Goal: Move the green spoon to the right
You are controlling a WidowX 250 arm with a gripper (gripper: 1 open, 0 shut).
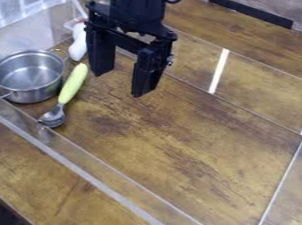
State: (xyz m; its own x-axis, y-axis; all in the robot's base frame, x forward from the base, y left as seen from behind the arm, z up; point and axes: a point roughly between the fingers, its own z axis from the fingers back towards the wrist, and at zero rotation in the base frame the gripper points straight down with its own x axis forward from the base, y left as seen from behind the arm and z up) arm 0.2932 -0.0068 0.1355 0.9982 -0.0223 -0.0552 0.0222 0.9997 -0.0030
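The green spoon (66, 91) lies on the wooden table at the left, its yellow-green handle pointing up and away and its silver bowl (51, 118) toward the front. It rests just right of the round steel pot (27, 74). My gripper (123, 74) hangs above the table a little right of the spoon's handle, black fingers pointing down. The jaws stand wide open with nothing between them. It does not touch the spoon.
A white mushroom-shaped object (76, 45) stands behind the pot near the tiled wall. Clear acrylic walls (222, 71) fence the wooden work area, with a low clear edge (93, 184) along the front. Bare wood stretches to the right of the gripper.
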